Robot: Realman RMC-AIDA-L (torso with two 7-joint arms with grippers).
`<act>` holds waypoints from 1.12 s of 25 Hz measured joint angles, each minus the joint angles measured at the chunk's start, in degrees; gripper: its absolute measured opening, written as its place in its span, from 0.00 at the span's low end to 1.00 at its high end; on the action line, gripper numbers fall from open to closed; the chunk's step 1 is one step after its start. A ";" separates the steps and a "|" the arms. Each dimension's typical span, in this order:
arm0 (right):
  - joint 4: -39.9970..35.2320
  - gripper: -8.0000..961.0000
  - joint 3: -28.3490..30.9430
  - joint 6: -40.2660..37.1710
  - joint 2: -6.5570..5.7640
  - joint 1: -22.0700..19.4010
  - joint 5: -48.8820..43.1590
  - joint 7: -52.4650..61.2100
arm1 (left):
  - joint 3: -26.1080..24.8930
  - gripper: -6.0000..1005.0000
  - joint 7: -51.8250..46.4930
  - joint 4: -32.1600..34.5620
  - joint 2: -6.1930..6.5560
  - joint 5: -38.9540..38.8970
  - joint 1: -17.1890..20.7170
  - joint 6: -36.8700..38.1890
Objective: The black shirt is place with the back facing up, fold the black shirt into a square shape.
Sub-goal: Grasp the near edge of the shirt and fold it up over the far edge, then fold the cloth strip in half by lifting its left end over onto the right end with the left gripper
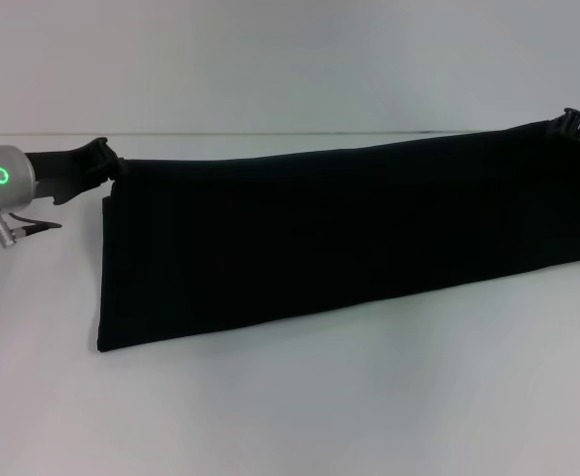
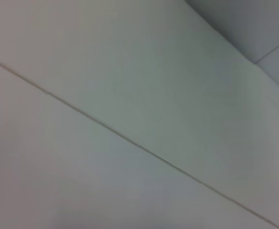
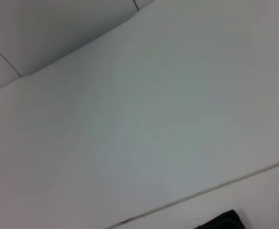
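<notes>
1. The shirt (image 1: 349,238) hung as a long black band, stretched between the two grippers above a white table (image 1: 290,407).
2. The left gripper (image 1: 109,164) was clamped on the shirt's upper corner on its own side, with fabric bunched at its tip.
3. The right gripper (image 1: 577,127) was clamped on the opposite upper corner, at the far edge of the head view; that end was held slightly higher.
4. From each grip the top edge ran taut towards the other gripper, sloping a little down towards the left gripper.
5. Below the grippers the cloth fell in a flat, smooth sheet; its lower edge touched or nearly touched the table beneath the left gripper and did so all the way towards the right gripper.
6. No lettering showed on the side facing the head camera.
7. The left wrist view showed only a pale surface crossed by a thin seam.
8. The right wrist view showed the same kind of pale surface, with a small dark scrap of the shirt (image 3: 220,220) at its edge.
</notes>
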 joint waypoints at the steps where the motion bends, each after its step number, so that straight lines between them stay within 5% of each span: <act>1: 0.03 0.13 -0.15 -0.25 -0.19 0.10 -0.06 0.04 | 0.47 0.04 0.00 -0.01 -0.05 -0.03 -0.06 -0.25; 9: -0.29 0.23 -8.18 -4.53 -4.68 1.69 -0.47 8.52 | 1.07 0.04 -1.88 -0.77 0.41 -0.48 -1.65 -0.22; 11: -1.94 0.28 -10.29 -6.87 -5.63 2.05 -0.54 10.84 | 1.06 0.19 -2.51 -0.68 0.65 -0.53 -2.10 -0.15; 20: -8.33 0.61 -10.21 -14.84 -5.93 1.63 -3.10 13.98 | 0.85 0.45 -4.22 0.96 2.00 -3.29 -0.77 3.30; 22: -8.72 0.71 -10.15 -16.90 -5.98 1.33 -3.24 14.04 | 0.44 0.50 -4.10 2.31 2.02 -4.56 0.49 7.17; 28: -12.86 0.71 -10.15 -28.04 -6.39 0.16 -3.53 14.74 | -5.68 0.71 -3.98 4.29 3.43 -6.88 4.60 29.19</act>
